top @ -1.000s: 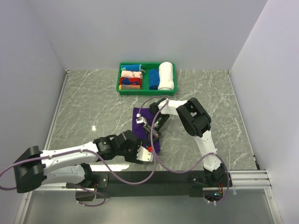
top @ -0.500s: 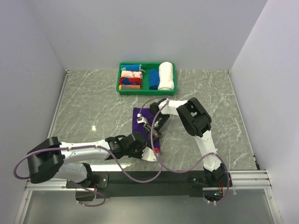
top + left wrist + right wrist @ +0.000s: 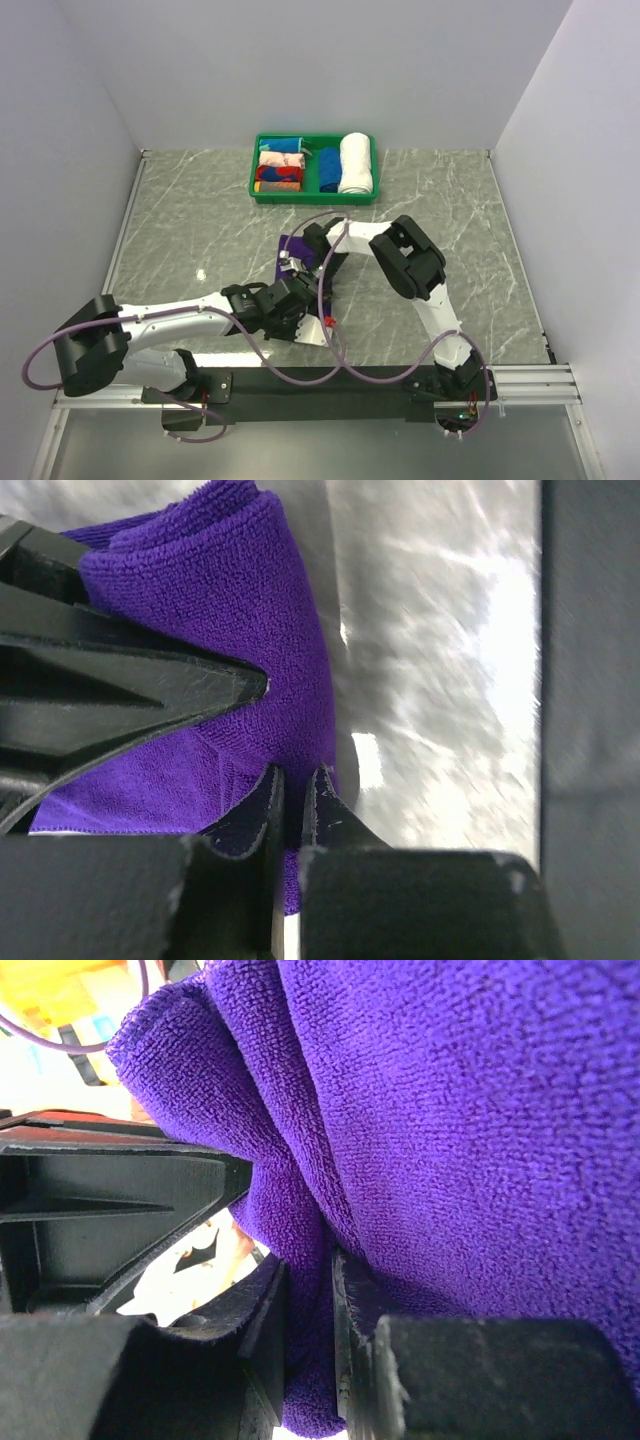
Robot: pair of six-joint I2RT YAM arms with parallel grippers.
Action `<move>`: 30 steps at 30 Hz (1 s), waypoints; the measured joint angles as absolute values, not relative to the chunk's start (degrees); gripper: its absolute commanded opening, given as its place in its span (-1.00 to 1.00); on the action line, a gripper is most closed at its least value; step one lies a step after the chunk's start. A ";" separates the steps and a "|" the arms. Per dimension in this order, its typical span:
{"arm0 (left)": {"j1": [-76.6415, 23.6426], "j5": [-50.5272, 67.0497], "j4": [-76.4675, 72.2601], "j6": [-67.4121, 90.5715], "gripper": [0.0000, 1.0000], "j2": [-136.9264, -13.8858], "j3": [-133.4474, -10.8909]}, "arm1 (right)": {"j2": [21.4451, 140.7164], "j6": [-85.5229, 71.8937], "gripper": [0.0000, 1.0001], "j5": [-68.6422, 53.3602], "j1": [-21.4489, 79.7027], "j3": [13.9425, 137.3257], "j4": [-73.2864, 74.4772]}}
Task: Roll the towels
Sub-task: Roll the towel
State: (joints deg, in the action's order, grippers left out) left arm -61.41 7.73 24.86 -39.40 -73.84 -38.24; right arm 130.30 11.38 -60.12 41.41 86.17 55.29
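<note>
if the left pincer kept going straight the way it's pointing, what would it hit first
The purple towel: the left pincer is shut on its edge, and the folded cloth bulges right ahead of the tips. What lies behind is hidden.

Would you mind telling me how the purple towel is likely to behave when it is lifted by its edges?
Probably floppy: the purple towel folds and bulges where the left tool pinches its edge, so it would likely sag between grips. Its looped pile looks grippy, so it seems unlikely to slip from the right tool.
</note>
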 measured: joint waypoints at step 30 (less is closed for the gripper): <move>-46.85 23.99 45.78 -47.77 -0.96 -85.23 -50.22 | 96.77 10.44 0.43 -44.82 24.51 77.45 39.44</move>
